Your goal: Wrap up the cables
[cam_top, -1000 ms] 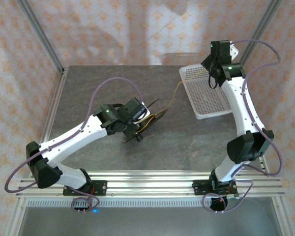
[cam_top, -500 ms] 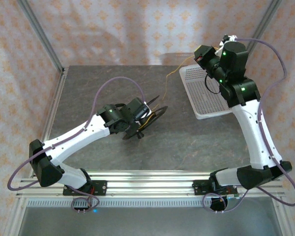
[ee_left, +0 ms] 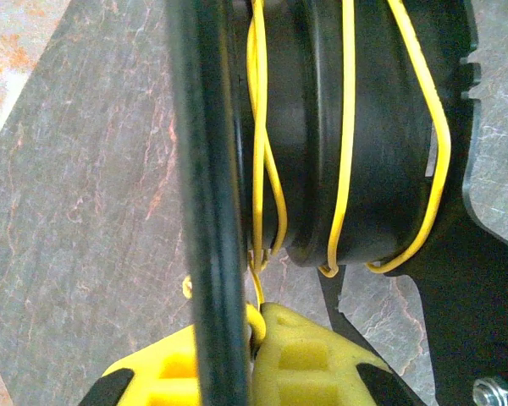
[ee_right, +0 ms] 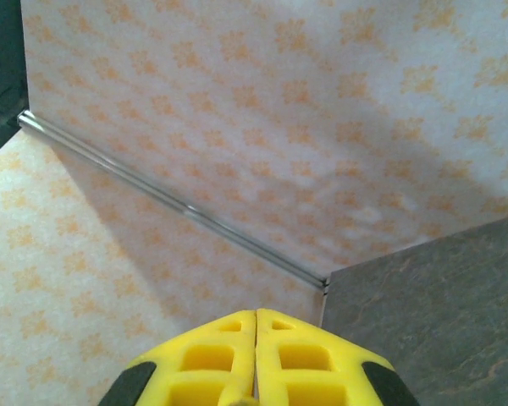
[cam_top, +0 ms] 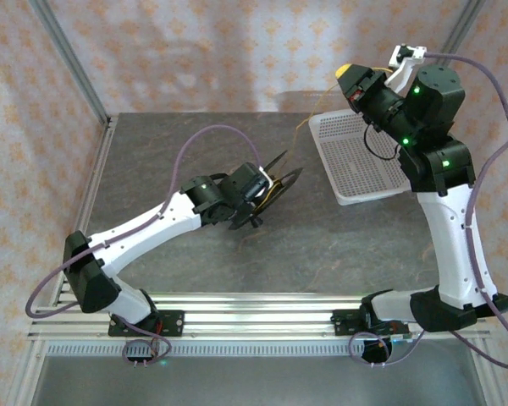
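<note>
A black spool (cam_top: 271, 196) hangs tilted over the middle of the table, and my left gripper (cam_top: 256, 186) is shut on its flange. Up close, the yellow fingers (ee_left: 313, 359) clamp that flange (ee_left: 207, 211). Thin yellow cable (ee_left: 348, 127) lies in loose turns round the spool's black core. One strand runs down beside the fingers. My right gripper (cam_top: 349, 76) is raised high over the far right corner, above the tray. Its fingers (ee_right: 256, 313) are pressed together, with a bit of yellow strand showing at their base. A faint line of cable (cam_top: 303, 127) leads from the spool towards it.
A white perforated tray (cam_top: 356, 165) lies at the far right of the grey table (cam_top: 152, 144). Patterned walls and metal corner posts (cam_top: 68, 59) close in the back and sides. The aluminium rail (cam_top: 262, 309) holding both arm bases runs along the near edge.
The right arm has lifted from the tray's far corner, up and towards the back wall, drawing the cable with it. The left arm has carried the spool a little to the right and turned it.
</note>
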Controlling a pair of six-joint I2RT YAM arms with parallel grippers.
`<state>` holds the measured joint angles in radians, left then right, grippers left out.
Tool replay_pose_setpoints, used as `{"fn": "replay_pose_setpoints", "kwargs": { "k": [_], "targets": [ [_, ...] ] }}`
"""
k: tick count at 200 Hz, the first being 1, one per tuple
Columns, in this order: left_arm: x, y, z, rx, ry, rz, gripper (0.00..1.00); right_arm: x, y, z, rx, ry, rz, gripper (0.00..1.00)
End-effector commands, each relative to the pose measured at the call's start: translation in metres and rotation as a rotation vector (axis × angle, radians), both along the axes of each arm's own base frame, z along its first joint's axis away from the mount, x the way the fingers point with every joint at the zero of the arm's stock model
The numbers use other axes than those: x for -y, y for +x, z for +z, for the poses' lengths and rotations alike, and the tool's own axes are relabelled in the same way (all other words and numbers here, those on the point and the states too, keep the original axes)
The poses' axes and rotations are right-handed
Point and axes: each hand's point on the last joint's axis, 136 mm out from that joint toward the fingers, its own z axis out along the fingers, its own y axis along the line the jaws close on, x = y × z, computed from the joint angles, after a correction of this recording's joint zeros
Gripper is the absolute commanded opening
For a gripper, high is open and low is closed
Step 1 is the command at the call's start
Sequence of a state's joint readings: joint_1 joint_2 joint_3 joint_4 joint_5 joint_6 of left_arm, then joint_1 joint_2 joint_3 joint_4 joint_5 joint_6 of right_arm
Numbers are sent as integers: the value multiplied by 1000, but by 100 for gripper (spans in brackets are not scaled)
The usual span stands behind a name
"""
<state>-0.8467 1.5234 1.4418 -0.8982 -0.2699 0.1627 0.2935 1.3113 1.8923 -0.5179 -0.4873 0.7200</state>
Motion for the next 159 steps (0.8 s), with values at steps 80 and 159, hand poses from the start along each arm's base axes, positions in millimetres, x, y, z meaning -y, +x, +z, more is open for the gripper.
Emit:
{"fn": "replay_pose_setpoints", "kwargs": {
  "k": [80,159],
  "targets": [
    [-23,35,4,-122,-367,493,0,-96,-34,1,66,11,319,0],
    [-53,76,14,-80,-735,861,0,-141,-78,-84,-60,-49,399,0]
  ]
}}
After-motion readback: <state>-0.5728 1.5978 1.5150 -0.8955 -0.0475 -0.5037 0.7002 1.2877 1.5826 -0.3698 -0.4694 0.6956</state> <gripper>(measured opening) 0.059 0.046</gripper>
